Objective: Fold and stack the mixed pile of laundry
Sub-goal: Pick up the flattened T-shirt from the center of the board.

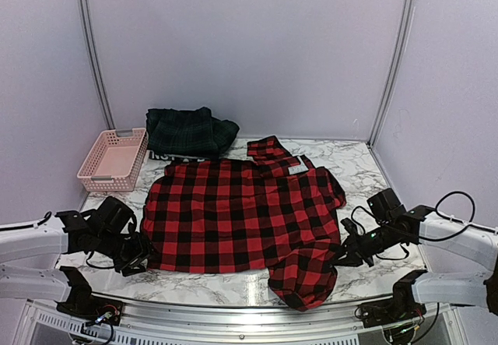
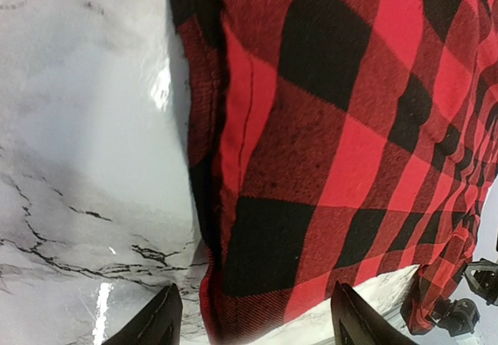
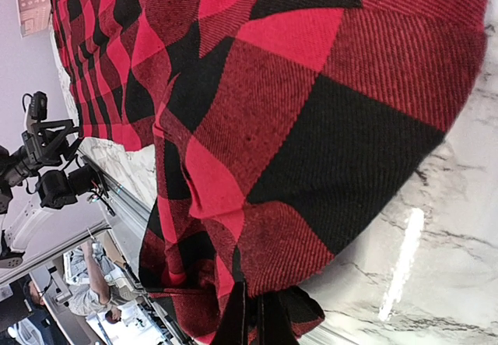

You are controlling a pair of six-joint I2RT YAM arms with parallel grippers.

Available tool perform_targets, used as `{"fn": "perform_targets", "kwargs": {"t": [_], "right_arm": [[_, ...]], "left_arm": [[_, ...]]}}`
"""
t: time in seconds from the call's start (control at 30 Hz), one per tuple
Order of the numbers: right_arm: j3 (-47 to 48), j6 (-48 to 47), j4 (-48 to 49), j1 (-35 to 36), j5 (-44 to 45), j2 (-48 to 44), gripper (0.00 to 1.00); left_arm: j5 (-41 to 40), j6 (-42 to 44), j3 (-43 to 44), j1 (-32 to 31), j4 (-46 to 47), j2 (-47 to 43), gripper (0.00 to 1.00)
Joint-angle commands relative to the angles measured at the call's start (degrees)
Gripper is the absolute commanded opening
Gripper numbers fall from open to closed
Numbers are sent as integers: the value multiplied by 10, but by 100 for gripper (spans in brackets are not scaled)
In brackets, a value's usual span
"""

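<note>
A red-and-black checked shirt (image 1: 241,212) lies spread flat on the marble table (image 1: 358,166), one sleeve hanging toward the front edge. My left gripper (image 1: 140,255) is at the shirt's near-left hem corner. In the left wrist view its fingers (image 2: 163,318) stand open on either side of that corner (image 2: 257,283), not pinching it. My right gripper (image 1: 342,253) is at the shirt's right side and is shut on a fold of the checked cloth (image 3: 296,88), its fingers (image 3: 253,314) pressed together. A dark green plaid piece (image 1: 191,131) sits folded at the back, over a navy piece with a white band (image 1: 167,156).
A pink perforated basket (image 1: 115,158) stands at the back left beside the folded garments. Purple walls close the back and sides. The table's metal front rail (image 1: 233,310) runs just under the hanging sleeve (image 1: 303,279). Cables trail by both arm bases.
</note>
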Motion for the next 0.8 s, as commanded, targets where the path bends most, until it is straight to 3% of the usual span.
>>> {"fn": "perform_targets", "kwargs": {"t": [0.0, 0.4, 0.53, 0.77], "right_arm": [[18, -3, -19, 5, -8, -14, 0], [34, -11, -19, 5, -6, 1, 0], [41, -14, -28, 5, -6, -3, 0], [52, -9, -53, 5, -16, -28, 0]], "left_arm": [[7, -13, -3, -7, 9, 22, 68], [14, -34, -17, -8, 64, 29, 41], [20, -44, -21, -8, 64, 12, 22], [46, -95, -20, -8, 38, -29, 0]]}}
